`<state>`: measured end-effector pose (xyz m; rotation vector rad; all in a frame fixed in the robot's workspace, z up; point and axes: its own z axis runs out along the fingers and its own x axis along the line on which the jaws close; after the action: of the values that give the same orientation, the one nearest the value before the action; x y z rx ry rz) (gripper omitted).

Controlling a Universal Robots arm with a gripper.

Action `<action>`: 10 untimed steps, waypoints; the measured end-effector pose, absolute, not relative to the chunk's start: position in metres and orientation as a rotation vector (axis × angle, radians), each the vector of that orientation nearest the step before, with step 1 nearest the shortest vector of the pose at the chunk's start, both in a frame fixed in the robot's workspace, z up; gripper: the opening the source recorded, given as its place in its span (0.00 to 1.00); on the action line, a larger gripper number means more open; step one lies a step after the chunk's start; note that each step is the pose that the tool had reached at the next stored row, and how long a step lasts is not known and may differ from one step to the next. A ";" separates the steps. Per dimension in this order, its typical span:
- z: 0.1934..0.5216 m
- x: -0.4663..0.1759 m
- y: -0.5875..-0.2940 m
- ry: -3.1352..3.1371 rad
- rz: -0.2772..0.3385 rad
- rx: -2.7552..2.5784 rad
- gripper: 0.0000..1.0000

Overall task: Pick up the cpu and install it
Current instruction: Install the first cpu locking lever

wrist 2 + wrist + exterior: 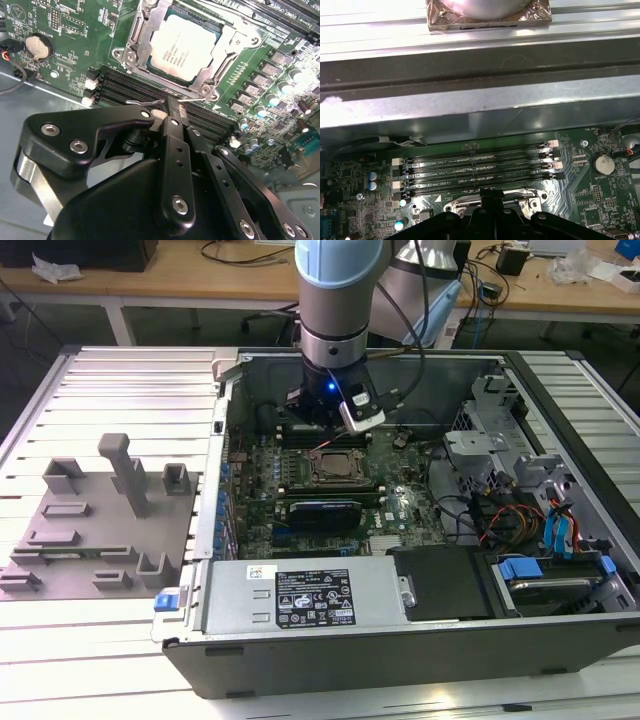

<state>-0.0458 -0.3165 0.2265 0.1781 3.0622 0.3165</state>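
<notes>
Cpu [186,46] seated in socket [131,47]; gripper [172,112] closed, empty, near retention lever [145,102] — snag risk.

Even overhead light fills my scene; glare whitens the ribbed silver aluminium table [120,390] and the square silvery-topped cpu [187,46]. My black metal gripper [172,117] looms soft, close, its shadow falling below

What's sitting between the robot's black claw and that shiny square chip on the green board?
In the second wrist view, the black memory slots and the socket's metal frame with its thin wire lever lie between the gripper and the cpu.
</notes>
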 end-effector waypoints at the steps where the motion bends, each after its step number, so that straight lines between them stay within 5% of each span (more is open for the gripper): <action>1: 0.226 -0.046 -0.317 3.062 0.316 0.178 0.11; 10: 0.220 -0.045 -0.314 3.062 0.314 0.178 0.11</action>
<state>-0.0454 -0.3140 0.2202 0.1781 3.0623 0.3142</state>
